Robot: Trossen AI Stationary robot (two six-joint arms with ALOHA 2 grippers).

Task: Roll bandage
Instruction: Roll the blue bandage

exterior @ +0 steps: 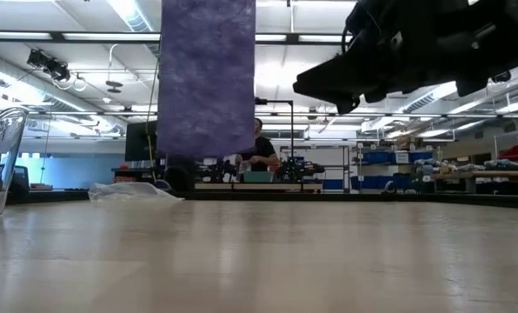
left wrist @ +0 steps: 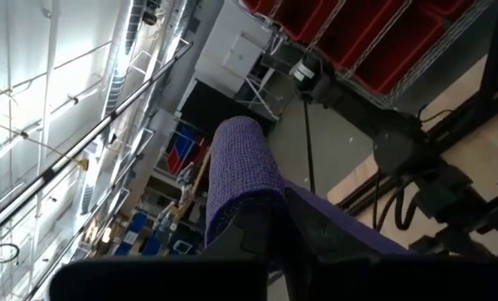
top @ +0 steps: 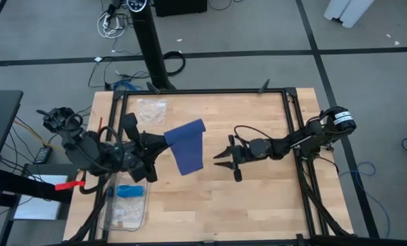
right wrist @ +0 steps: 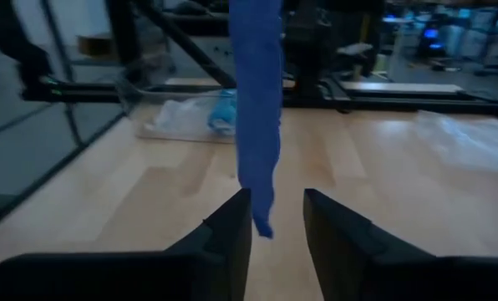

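Hanging clear above the pale wooden table (top: 258, 198), the bandage (top: 187, 147) dangles from the left gripper (top: 157, 149), whose fingers are pinched tight on its top end. The right gripper (top: 225, 158) waits just beside the strip, fingers parted. Clear bags (top: 151, 111) lie along the table's left side; shelving and a seated person (exterior: 261, 149) fill the room behind.

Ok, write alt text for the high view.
Overhead: the left gripper is shut on a dark blue bandage above a wooden table. The right gripper, open, is beside the strip's free end.
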